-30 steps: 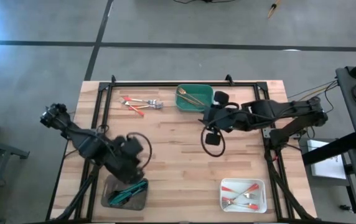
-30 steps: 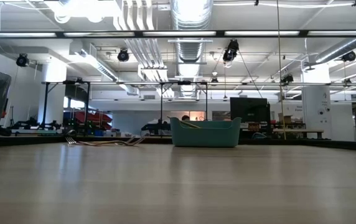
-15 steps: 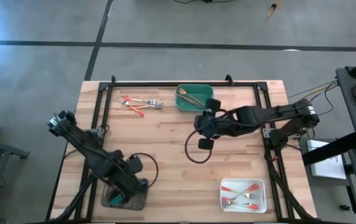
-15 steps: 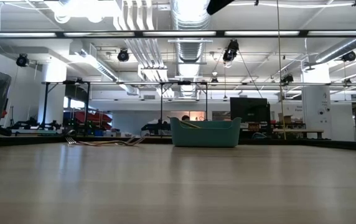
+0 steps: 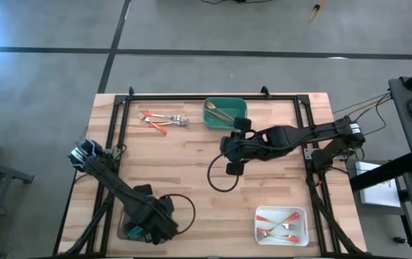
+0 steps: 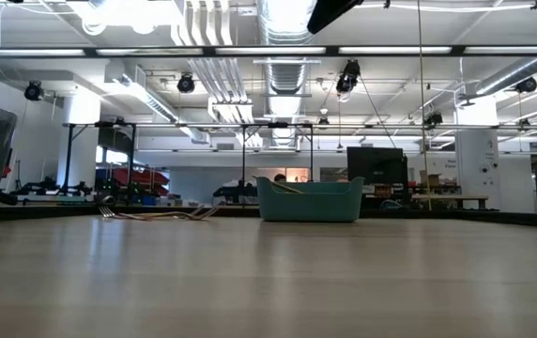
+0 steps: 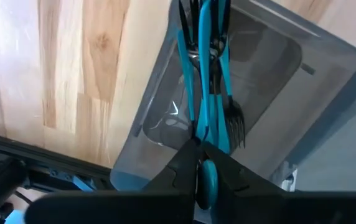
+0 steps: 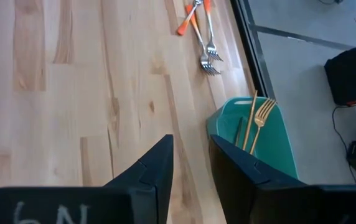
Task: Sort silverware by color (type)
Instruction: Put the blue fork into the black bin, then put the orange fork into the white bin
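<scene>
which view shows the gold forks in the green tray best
The right wrist view: it looks down into the green tray, so the gold forks show tines and handles. The high view shows them tiny. The low view shows only a gold tip over the rim. The left wrist view misses them.

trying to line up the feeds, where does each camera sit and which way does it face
High: overhead, straight down on the table; both arms show.
Low: table height, level toward the green tray; an arm's dark tip at top.
Left wrist: on the left arm, over the grey tray of teal silverware; left hand shut on a teal handle.
Right wrist: on the right arm, right hand open.
Shared: green tray and orange forks appear in high, low and right wrist.
</scene>
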Tool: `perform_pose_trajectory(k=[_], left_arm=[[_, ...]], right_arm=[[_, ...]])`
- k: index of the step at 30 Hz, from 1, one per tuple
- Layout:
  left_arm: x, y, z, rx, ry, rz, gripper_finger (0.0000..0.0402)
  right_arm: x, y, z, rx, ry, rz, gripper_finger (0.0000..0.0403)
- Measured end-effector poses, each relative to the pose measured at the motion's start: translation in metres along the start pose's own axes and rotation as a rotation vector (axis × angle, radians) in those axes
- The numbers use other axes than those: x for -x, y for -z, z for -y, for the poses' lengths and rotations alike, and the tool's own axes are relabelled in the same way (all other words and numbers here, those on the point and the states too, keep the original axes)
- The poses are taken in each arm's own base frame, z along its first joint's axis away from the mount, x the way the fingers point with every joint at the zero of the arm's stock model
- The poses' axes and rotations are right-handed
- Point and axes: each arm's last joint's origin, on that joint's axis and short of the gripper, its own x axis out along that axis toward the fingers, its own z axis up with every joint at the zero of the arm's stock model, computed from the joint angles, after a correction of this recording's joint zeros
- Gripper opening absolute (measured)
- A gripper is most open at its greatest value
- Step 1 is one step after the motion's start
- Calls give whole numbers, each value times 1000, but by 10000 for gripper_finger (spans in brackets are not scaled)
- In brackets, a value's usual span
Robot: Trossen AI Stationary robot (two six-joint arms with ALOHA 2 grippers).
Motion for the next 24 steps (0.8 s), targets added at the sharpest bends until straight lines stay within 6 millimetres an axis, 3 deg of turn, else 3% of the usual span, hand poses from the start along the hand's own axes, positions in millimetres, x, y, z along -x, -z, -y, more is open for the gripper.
perform_pose_trajectory(k=[9, 14, 19, 24], left_arm=[[-2, -2, 4, -6, 32, 1, 101], [-1, -3, 3, 42, 21, 32, 154], [6, -10, -5, 141, 2, 95, 169], [29, -28, -15, 196, -11, 261, 164]], right_arm=[[2, 1, 2, 26, 2, -1, 113], [23, 4, 17, -24, 6, 29, 116], [52, 11, 34, -46, 6, 84, 116], [75, 15, 46, -80, 1, 155, 116]])
